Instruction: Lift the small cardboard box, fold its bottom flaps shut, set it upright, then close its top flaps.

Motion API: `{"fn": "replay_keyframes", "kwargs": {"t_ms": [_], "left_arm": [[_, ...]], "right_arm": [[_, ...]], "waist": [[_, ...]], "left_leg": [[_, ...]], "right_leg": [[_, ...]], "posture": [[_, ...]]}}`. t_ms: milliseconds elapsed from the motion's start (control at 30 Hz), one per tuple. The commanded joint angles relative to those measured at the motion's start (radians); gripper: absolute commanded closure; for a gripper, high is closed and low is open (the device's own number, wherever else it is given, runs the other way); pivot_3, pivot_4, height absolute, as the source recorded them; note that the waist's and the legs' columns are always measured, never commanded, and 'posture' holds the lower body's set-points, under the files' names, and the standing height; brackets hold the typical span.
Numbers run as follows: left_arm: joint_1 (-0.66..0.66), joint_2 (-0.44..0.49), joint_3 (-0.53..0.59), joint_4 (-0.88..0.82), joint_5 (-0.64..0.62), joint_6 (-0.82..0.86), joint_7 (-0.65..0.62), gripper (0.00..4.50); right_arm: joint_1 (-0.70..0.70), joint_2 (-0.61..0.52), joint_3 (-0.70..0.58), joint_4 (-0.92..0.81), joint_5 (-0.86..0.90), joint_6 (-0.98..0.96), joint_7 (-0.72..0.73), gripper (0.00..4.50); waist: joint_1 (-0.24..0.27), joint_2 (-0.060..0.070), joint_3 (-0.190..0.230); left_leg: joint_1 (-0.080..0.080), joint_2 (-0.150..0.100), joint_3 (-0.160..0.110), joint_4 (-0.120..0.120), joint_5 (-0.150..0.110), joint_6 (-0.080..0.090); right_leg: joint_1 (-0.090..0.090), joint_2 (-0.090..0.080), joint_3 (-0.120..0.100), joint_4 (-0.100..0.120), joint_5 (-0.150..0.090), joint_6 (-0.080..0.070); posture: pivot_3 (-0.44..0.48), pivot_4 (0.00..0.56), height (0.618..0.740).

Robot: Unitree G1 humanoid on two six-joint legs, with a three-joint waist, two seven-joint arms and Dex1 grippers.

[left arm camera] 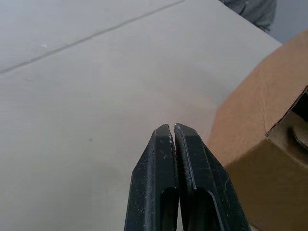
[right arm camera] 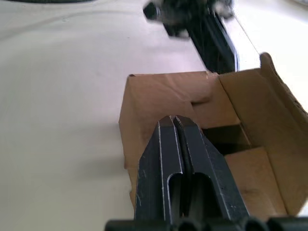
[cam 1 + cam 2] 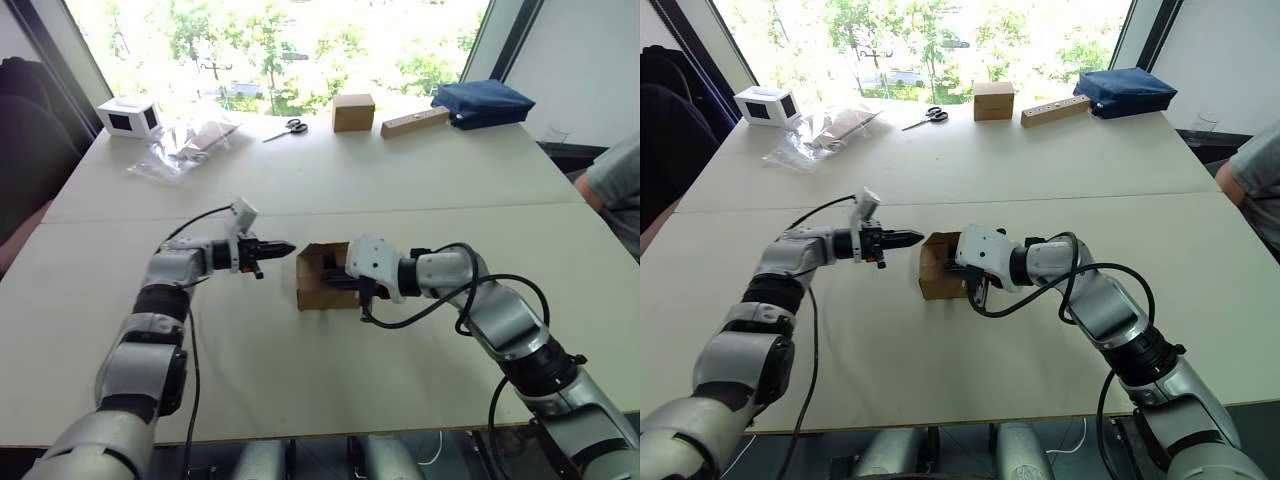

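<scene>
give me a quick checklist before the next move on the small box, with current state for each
1. small cardboard box on the table, within reach of both arms: ok.
2. left gripper just off the box's left side, shut, no contact seen: ok.
3. right gripper shut, tips over the box's open end: ok.
4. Box held by either gripper: not ok, neither grips it.
5. Flaps at the open end folded shut: not ok, inside visible.
6. Opposite end's flaps closed: cannot tell, hidden.
</scene>
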Motion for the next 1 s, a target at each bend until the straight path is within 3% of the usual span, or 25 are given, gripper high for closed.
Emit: {"fn": "replay_keyframes", "kwargs": {"t_ms": [33, 133, 300, 567, 733, 900, 1000], "left_arm": [[0.12, 0.076, 0.035, -0.41, -0.12, 0.182, 0.011, 4.4], [0.208, 0.121, 0.032, -0.677, -0.206, 0.316, 0.039, 4.4], [0.258, 0.12, -0.003, -0.864, -0.255, 0.39, 0.115, 4.4], [0.285, 0.088, -0.151, -0.824, -0.173, 0.286, 0.167, 4.4], [0.291, 0.091, -0.182, -0.778, -0.164, 0.241, 0.155, 4.4], [0.296, 0.091, -0.193, -0.754, -0.159, 0.214, 0.15, 4.4], [0.299, 0.093, -0.192, -0.75, -0.164, 0.204, 0.151, 4.4]], "right_arm": [[-0.025, 0.007, -0.042, 0.002, 0.016, -0.023, 0.014, 4.5], [-0.027, 0.01, -0.05, 0.014, 0.017, -0.031, 0.021, 4.5], [-0.032, 0.02, -0.052, 0.04, 0.013, -0.047, 0.03, 4.5], [-0.038, 0.026, -0.058, 0.05, 0.008, -0.057, 0.035, 4.5], [-0.036, 0.023, -0.086, 0.023, 0.028, -0.047, 0.035, 4.5], [-0.082, 0.02, -0.215, -0.046, 0.191, 0.05, 0.075, 4.5], [-0.175, 0.046, -0.295, 0.037, 0.244, 0.078, 0.046, 4.5]], "waist": [[-0.001, 0.0, 0.0], [0.003, 0.0, 0.0], [0.006, 0.0, 0.0], [0.002, 0.0, 0.0], [0.002, 0.0, 0.0], [0.004, 0.0, 0.0], [0.003, 0.0, 0.0]], "left_leg": [[0.0, 0.0, 0.0, 0.0, 0.001, -0.002], [0.0, 0.0, 0.0, -0.001, 0.002, -0.005], [0.0, 0.0, 0.0, 0.0, 0.0, -0.001], [0.001, 0.0, 0.0, -0.001, 0.001, -0.001], [0.001, 0.0, 0.0, -0.001, 0.0, -0.001], [0.001, 0.0, 0.0, -0.001, 0.0, -0.001], [0.001, 0.0, 0.0, -0.001, 0.0, -0.001]], "right_leg": [[0.0, 0.0, 0.0, 0.0, 0.0, 0.0], [0.0, -0.001, 0.0, -0.001, 0.0, 0.0], [0.001, -0.002, 0.0, -0.001, 0.0, 0.0], [0.001, -0.001, 0.0, -0.001, 0.0, 0.0], [0.001, -0.001, 0.0, -0.001, 0.0, 0.0], [0.001, -0.001, 0.0, -0.001, 0.0, 0.0], [0.001, -0.001, 0.0, -0.002, 0.0, 0.0]], "posture": [[0.0, 0.15, 0.74], [0.0, 0.15, 0.74], [0.0, 0.15, 0.74], [0.0, 0.15, 0.74], [0.0, 0.15, 0.74], [0.0, 0.15, 0.74], [0.0, 0.15, 0.74]]}}
